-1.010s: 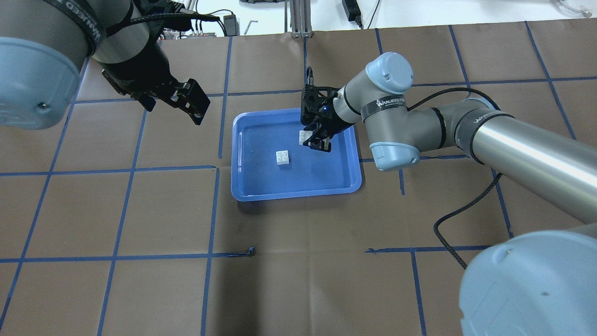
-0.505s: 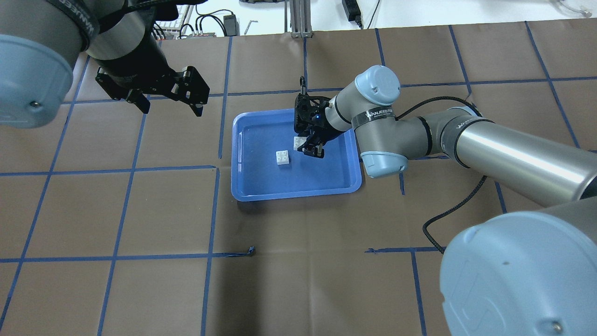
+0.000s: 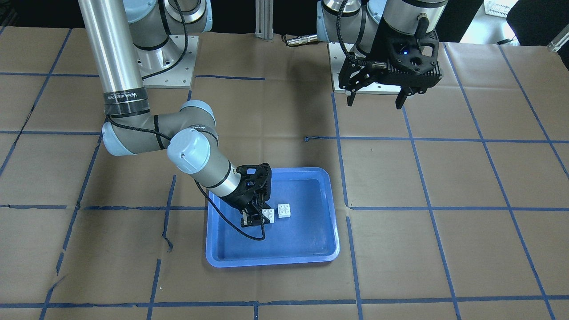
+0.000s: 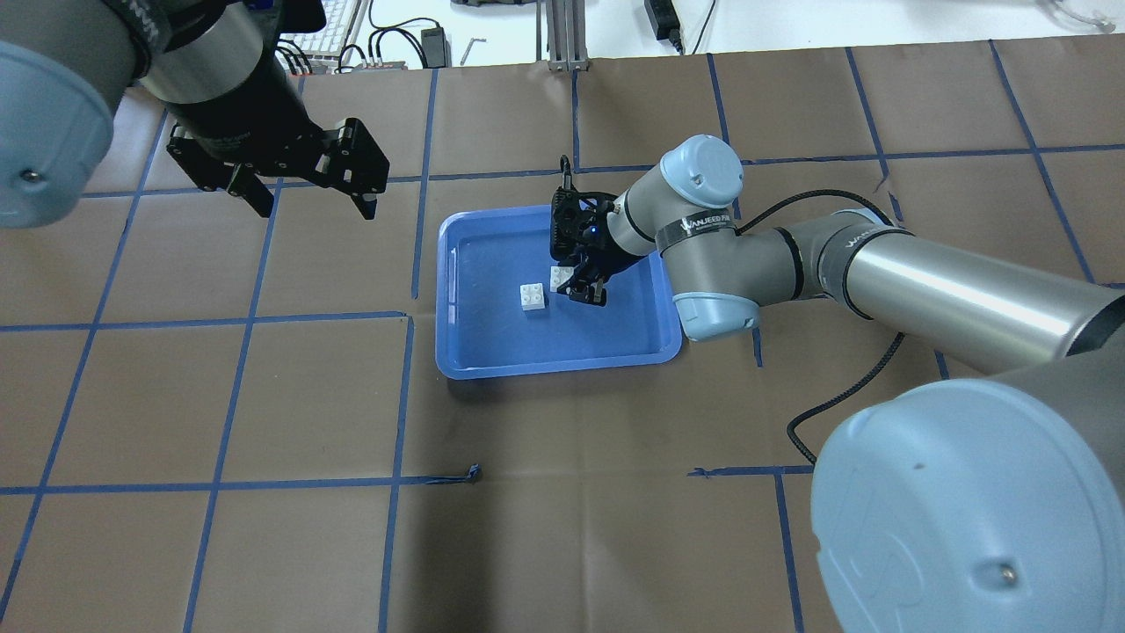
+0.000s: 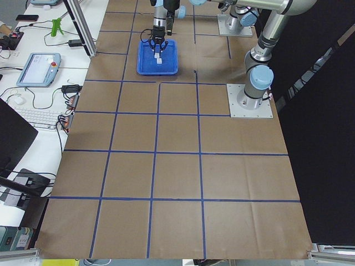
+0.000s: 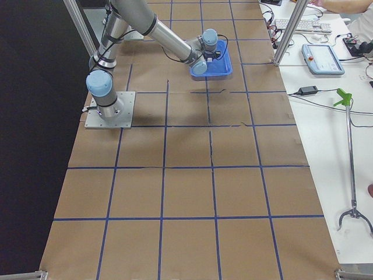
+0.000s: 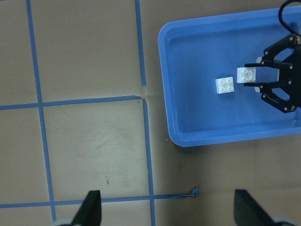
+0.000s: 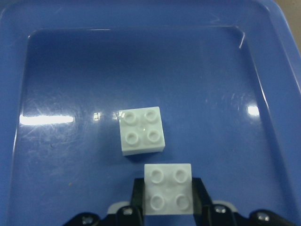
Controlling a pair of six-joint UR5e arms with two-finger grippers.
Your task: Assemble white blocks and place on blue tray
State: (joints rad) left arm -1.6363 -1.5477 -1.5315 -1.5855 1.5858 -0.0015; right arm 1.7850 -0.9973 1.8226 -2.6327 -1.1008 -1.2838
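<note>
Listing from the bottom edge of the right wrist view upward, then out to the overhead view, we record:

1. Held white block (image 8: 168,187), bottom centre of the frame, four studs facing up. The right gripper (image 7: 258,74) pinches it by two opposite sides, with a black finger (image 8: 197,193) against each flank. We cannot tell whether its underside touches the tray floor.

2. Loose white block (image 8: 142,130), just above and slightly left of the held one, at mid-frame. It lies studs up on the tray floor, turned slightly askew. A narrow strip of blue shows between the two blocks, so we log them as just beside each other, neither stacked nor joined.

3. Blue tray (image 8: 141,15), its rim running along the top of the frame and glare streaks on its floor. Both blocks are inside it. In the overhead view they sit in its upper middle part, and the tray lies near the centre of the frame.

4. Table (image 4: 562,527), covered in brown paper marked into squares by blue tape, with the tray on it.

5. Left gripper (image 4: 315,204), upper left of the overhead view, well apart from the tray and above the paper. Its fingers are spread wide with nothing between them
</note>
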